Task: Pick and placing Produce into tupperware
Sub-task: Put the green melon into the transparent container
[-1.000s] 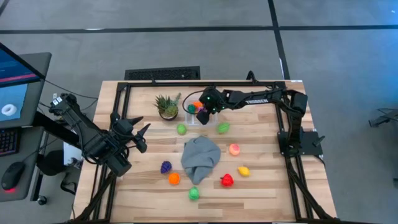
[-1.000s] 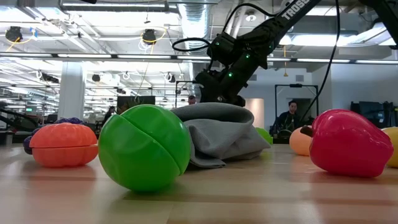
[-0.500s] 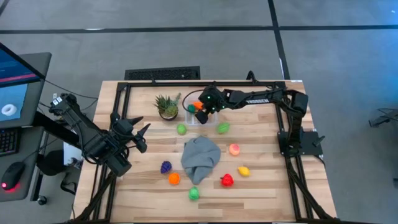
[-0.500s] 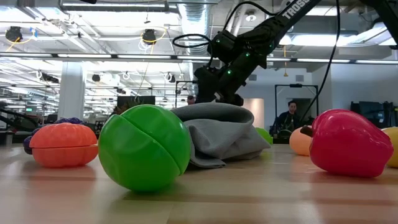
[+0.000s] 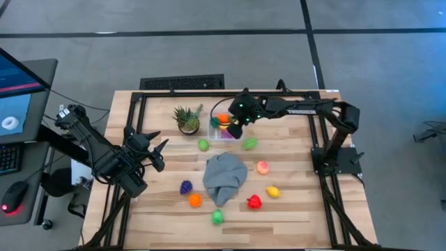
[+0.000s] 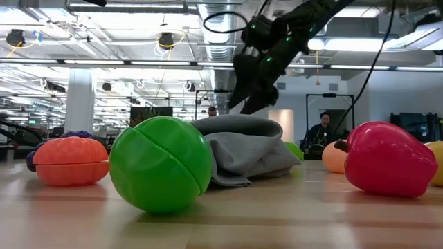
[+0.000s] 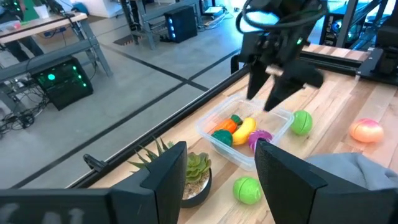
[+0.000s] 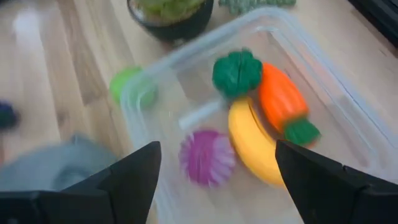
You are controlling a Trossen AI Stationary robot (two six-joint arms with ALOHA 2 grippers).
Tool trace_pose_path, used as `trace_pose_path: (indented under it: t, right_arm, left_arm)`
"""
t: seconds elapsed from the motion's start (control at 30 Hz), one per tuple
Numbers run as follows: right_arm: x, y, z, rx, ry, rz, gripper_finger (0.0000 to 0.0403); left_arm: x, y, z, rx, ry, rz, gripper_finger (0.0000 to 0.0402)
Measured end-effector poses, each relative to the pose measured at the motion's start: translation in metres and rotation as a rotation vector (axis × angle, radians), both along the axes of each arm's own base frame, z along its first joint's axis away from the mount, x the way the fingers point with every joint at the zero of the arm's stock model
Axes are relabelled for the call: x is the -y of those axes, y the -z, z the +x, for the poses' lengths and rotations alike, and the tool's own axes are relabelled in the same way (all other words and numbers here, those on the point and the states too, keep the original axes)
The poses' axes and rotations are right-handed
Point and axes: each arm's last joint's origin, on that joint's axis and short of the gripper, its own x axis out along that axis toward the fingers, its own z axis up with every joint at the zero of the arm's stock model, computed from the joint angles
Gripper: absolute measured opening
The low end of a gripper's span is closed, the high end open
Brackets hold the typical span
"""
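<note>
The right gripper (image 5: 234,130) hovers with jaws spread and empty over the small clear square plastic tupperware (image 8: 186,74) at the table's twelve o'clock; inside lie a yellow toy banana (image 8: 252,146), orange carrot (image 8: 281,99) and purple piece (image 8: 207,157). The left gripper (image 5: 159,155) waits at nine o'clock; its jaws are part open and empty.

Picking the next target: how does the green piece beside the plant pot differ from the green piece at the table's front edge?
The green piece by the pot lies close to the tupperware; the front-edge green piece lies far from it, beyond the grey cloth. The first looks lighter, yellower green, the second deeper green. Both are round, small and still outside the container.
</note>
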Motion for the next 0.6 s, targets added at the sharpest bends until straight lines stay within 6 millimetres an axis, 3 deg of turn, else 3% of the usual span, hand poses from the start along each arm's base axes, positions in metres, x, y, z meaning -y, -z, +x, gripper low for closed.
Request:
trace_pose_path:
  t: [0.33,0.6]
  right_arm:
    - [-0.014,-0.042,-0.039,-0.066,-0.100,-0.056,0.0331]
    - [-0.024,-0.050,-0.067,-0.194,-0.177,-0.052,0.0329]
  left_arm:
    - [0.000,-0.001,0.000,0.016,0.005,0.032,0.0180]
    - [0.000,-0.001,0.000,0.012,0.003,0.024,0.0180]
